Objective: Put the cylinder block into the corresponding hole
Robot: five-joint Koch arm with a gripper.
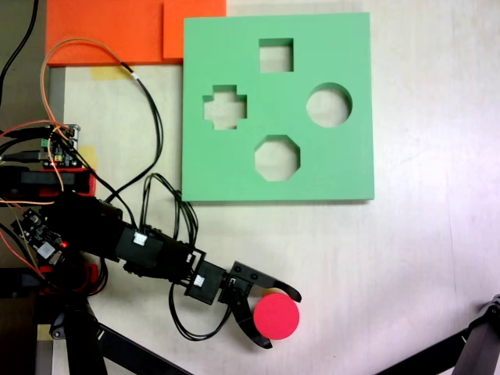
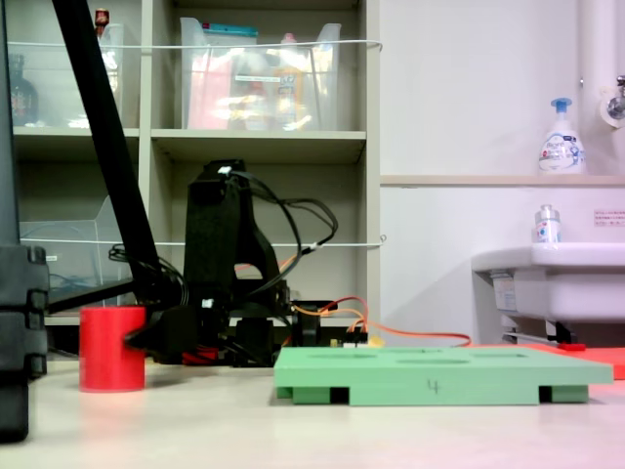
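Grasp step: the gripper brackets the red cylinder block, its fingers set just wider than the block, which stands on the table below the green board; next, closing, lifting and carrying to the round hole.

Orange foam sheets on table, soap dispenser, sink, shelf bins

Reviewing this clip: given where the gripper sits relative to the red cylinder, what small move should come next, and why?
Probably close the gripper on the cylinder block. In the first exterior view its open fingers already flank the block on two sides, and in the second exterior view the block stands on the table, not lifted. The round hole in the green board is empty.
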